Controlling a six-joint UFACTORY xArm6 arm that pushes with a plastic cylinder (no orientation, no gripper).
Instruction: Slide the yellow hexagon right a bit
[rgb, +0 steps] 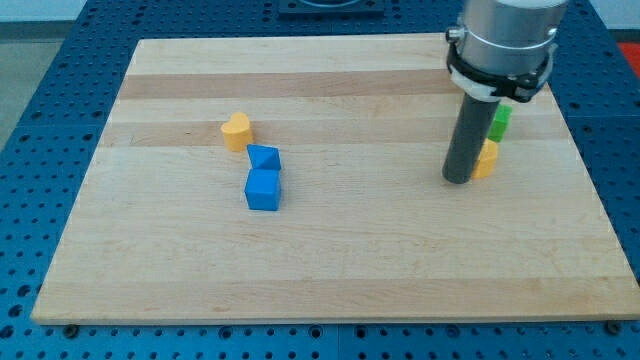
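The yellow hexagon (487, 159) lies at the view's right on the wooden board (330, 250), partly hidden behind my rod. My tip (459, 180) rests on the board right against the hexagon's left side. A green block (500, 122) sits just above the hexagon, also partly hidden by the rod.
A yellow heart-shaped block (237, 131) lies left of centre. Below and right of it are a small blue block (264, 158) and a blue cube (263, 189), close together. The board's right edge is a short way beyond the hexagon.
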